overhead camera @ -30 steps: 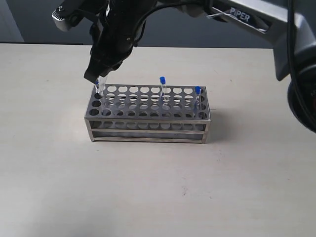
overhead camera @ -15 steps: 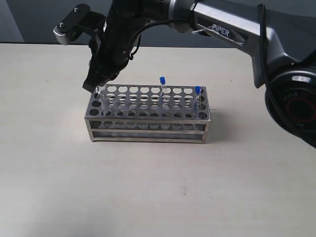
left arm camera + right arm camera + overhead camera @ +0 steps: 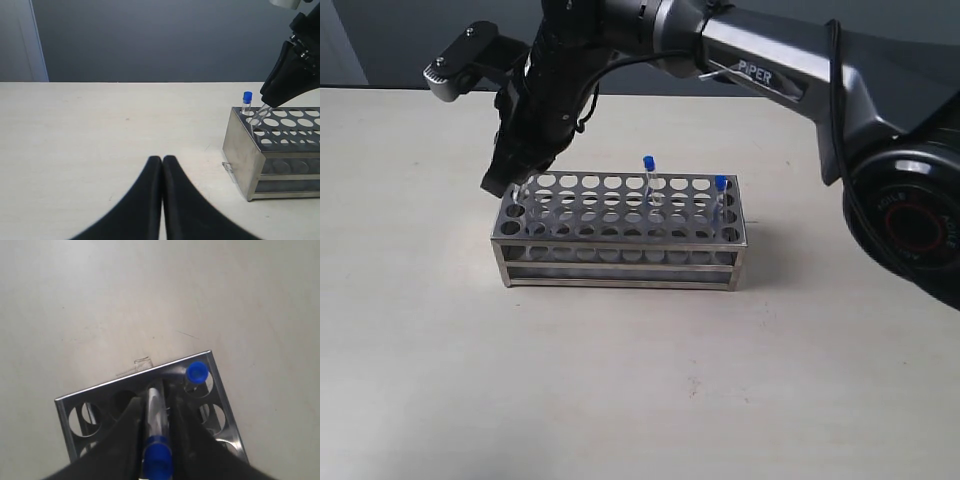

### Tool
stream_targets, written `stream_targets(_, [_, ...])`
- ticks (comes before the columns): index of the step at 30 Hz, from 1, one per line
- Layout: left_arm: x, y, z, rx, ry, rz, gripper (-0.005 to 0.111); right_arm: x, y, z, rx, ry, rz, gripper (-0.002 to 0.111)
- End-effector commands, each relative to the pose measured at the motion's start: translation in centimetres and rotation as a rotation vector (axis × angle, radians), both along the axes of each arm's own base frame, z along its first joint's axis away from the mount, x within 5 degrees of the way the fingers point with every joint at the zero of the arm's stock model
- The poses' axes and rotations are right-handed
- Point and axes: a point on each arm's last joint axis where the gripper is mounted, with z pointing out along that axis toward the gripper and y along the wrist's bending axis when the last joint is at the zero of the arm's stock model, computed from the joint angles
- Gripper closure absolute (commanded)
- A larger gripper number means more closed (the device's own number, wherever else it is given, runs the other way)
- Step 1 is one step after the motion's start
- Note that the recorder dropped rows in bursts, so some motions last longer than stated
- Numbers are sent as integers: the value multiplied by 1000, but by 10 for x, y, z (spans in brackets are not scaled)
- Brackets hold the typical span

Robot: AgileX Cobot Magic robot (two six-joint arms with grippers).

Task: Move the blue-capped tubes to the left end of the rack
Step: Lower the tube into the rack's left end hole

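Table (image 3: 620,390) carries the steel rack (image 3: 620,245) at mid-frame. Right end effector (image 3: 155,401) grips 1 blue-capped tube (image 3: 155,415), tilted into a hole at the rack's left end, beside a second blue-capped tube (image 3: 246,100). Left end effector (image 3: 162,160) is closed and empty. 2 more tubes (image 3: 648,178) (image 3: 720,195) stand further right.

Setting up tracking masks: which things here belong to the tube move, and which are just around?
Job:
rack
held tube in right pincer, tip at the rack's left end
seated tube beside it
middle tube
right-end tube

Not job:
table
left pincer, shut, holding nothing
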Motion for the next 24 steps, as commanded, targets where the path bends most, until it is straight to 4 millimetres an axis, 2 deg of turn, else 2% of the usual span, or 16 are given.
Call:
stream_targets(1, [0,0,2,3,-6,-7,106,-8,7,-2,-12,-11,30,109])
stream_targets(8, [0,0,2,3,-6,-7,106,-23,24,-21,-28,-3,78,109])
stream_targets(14, [0,0,2,3,-6,-7,106,-25,29,-30,-1,26,69,109])
stream_targets(24, [0,0,2,3,-6,-7,106,-20,19,-26,-106,-37,61,109])
